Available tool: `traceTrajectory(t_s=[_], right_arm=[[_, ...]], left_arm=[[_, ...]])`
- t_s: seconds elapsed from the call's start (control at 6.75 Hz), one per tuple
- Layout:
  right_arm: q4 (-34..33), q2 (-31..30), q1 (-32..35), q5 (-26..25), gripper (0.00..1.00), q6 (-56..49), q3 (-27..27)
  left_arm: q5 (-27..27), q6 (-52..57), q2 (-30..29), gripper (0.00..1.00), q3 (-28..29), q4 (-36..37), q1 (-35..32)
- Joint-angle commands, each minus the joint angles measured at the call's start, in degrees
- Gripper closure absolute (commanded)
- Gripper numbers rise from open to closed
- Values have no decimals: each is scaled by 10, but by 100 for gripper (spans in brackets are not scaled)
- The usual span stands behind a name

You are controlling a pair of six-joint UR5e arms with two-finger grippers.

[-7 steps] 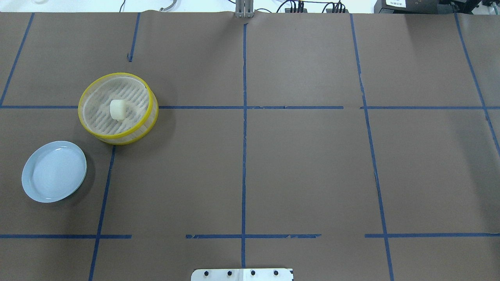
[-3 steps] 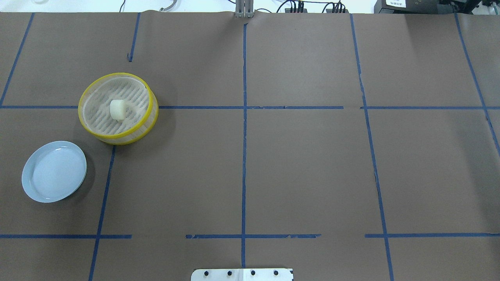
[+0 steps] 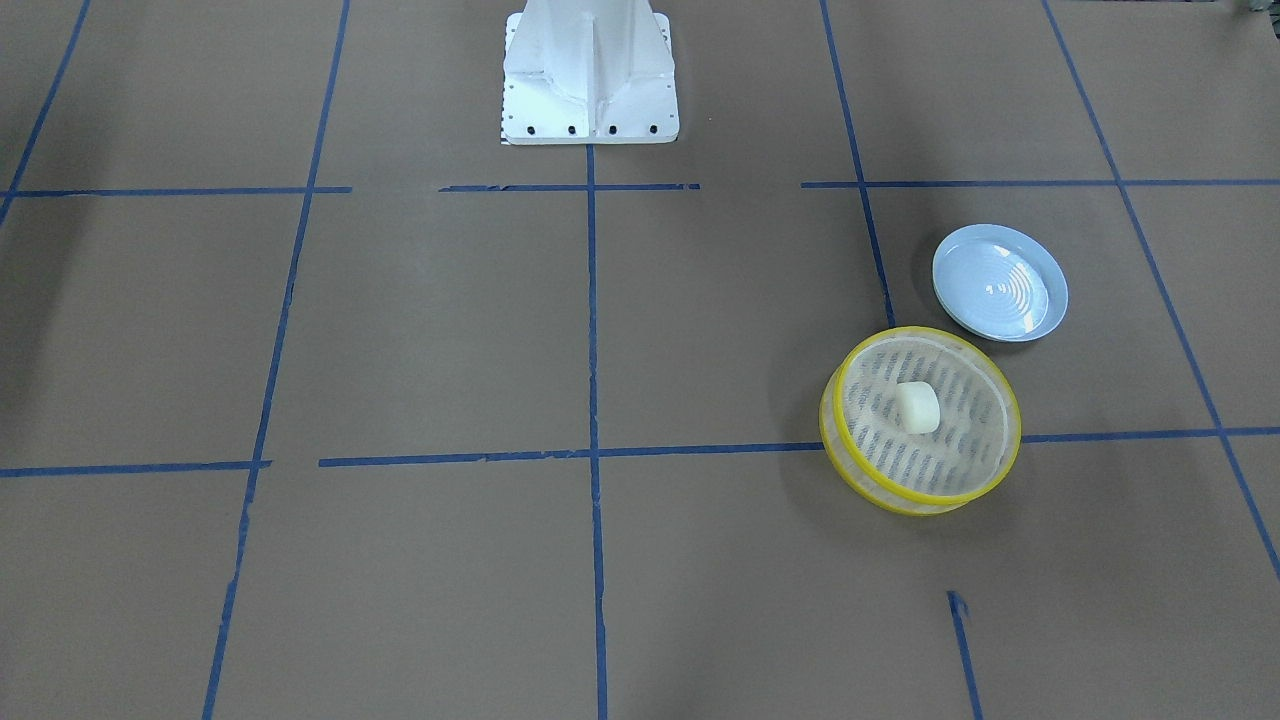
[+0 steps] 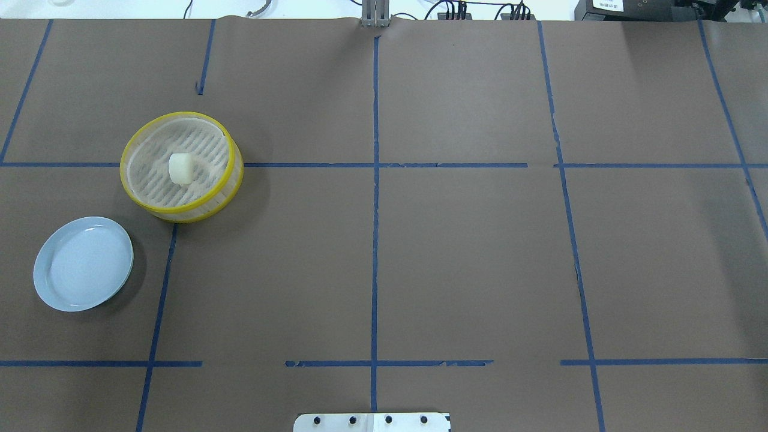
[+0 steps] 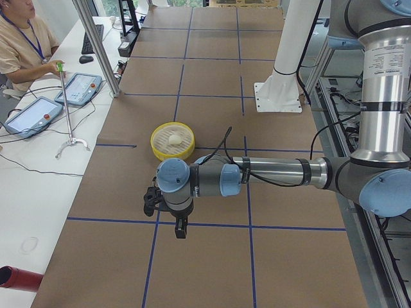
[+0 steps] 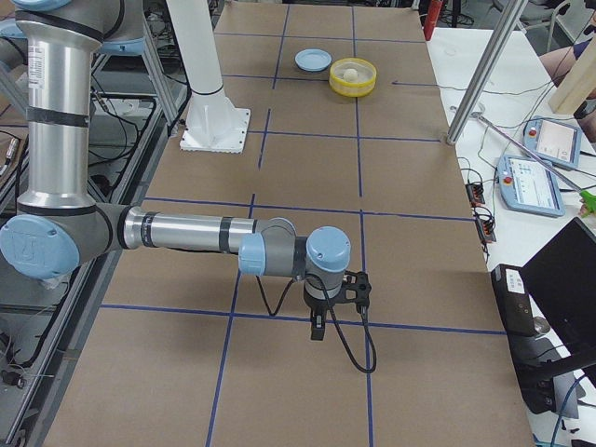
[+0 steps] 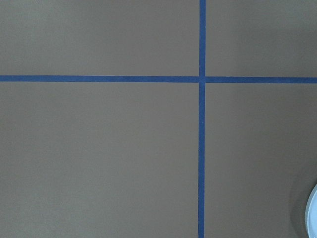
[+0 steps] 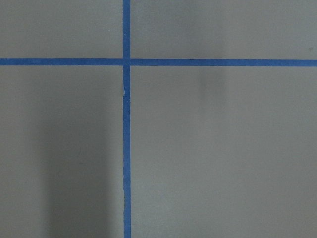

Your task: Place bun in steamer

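The cream-white bun [image 4: 180, 168] lies on the slotted floor of the yellow-rimmed steamer [image 4: 201, 210] at the table's left. It also shows in the front view [image 3: 918, 407], inside the steamer [image 3: 868, 478]. Neither gripper is in the overhead or front view. In the exterior left view my left gripper [image 5: 182, 228] hangs over bare table, well short of the steamer [image 5: 160, 151]. In the exterior right view my right gripper [image 6: 318, 328] hangs over the table far from the steamer [image 6: 353, 88]. I cannot tell whether either is open or shut. Both wrist views show only brown paper and blue tape, but for the edge of a plate in the left one.
A pale blue ridged plate [image 4: 84, 264] with nothing on it sits beside the steamer, nearer the robot; its edge shows in the left wrist view [image 7: 313, 213]. The white robot base [image 3: 590, 80] stands at the table's near middle. An operator [image 5: 26, 45] sits at the far side.
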Motion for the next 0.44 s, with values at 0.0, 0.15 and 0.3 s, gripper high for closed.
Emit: traceTrajectory(t_s=[0.0, 0.15, 0.3], right_arm=[[0, 0, 0, 0, 0, 0, 0], [0, 0, 0, 0, 0, 0, 0], [0, 0, 0, 0, 0, 0, 0]], left_arm=[[1, -4, -3, 0, -9, -11, -1], [1, -2, -3, 0, -21, -5, -1], [2, 0, 6, 0, -37, 6, -3]])
